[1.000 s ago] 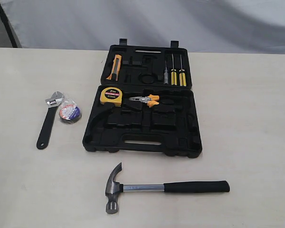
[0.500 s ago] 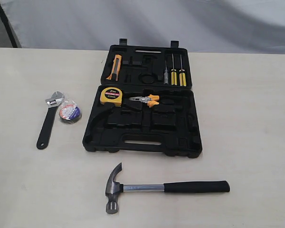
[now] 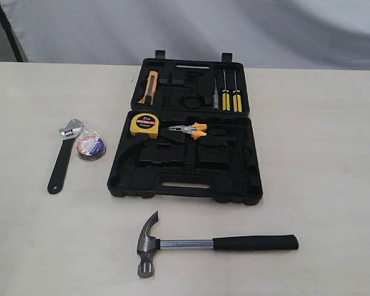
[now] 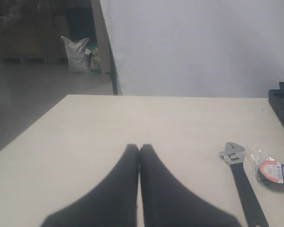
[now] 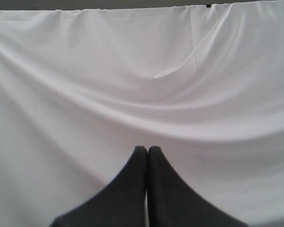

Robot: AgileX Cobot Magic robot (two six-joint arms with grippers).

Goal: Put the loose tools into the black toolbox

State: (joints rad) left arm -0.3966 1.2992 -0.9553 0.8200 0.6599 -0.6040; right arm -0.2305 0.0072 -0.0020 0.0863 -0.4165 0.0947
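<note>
the black toolbox (image 3: pixel 250 157) lies open in the middle of the surface (image 3: pixel 320 154). the steel hammer (image 3: pixel 191 243) lies on the near side of it, apart from it, head to the left. the black adjustable wrench (image 3: pixel 63 161) and the small tape roll (image 3: pixel 90 148) lie just beside each other, left of the box. all 3 are outside the box. the left claw (image 4: pixel 139 149) is clenched and empty above the surface. the right claw (image 5: pixel 147 150) is clenched too, empty, facing a white cloth (image 5: pixel 132 71).

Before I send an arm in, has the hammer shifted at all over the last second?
No. The hammer lies where it did, with the same gap from the near edge of the black toolbox, its handle pointing right.
</note>
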